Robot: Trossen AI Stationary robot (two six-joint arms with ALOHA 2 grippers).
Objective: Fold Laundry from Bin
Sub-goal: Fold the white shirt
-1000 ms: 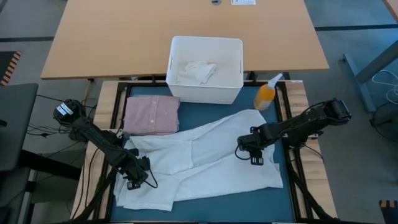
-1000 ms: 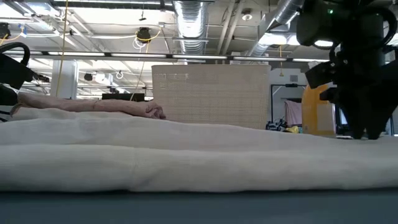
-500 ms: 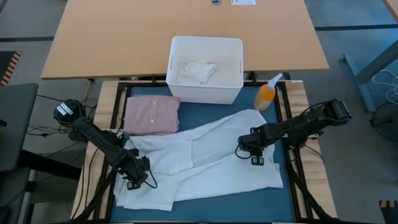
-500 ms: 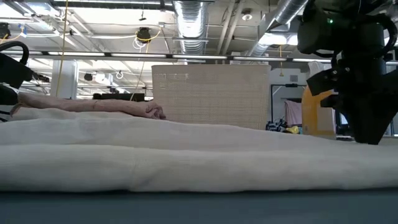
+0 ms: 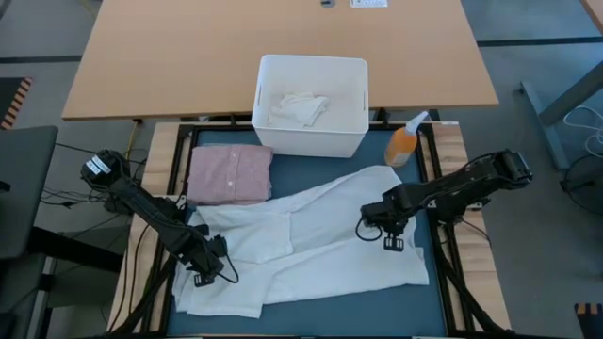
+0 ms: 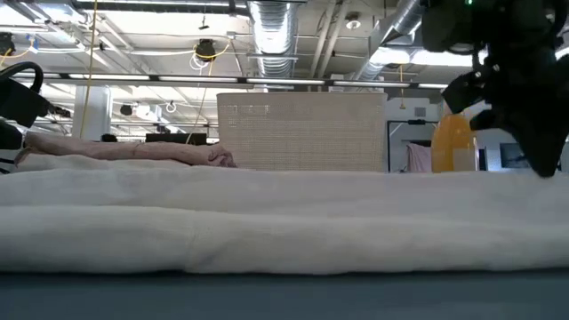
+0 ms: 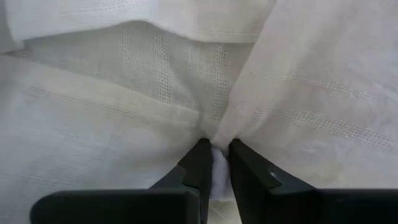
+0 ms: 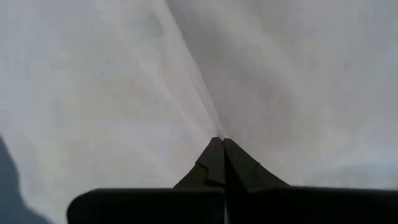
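White garment (image 5: 311, 250) is lying spread on the mat w/ its long axis running near-left to far-right, and you're pinching it at both ends: left gripper (image 5: 201, 276) near-left, right gripper (image 5: 389, 241) far-right.

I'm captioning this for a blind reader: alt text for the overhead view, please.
Seen from above, two robot arms pinch a white garment spread on a blue mat: left gripper, right gripper. Behind lie a folded pink shirt, a white bin and an orange bottle.
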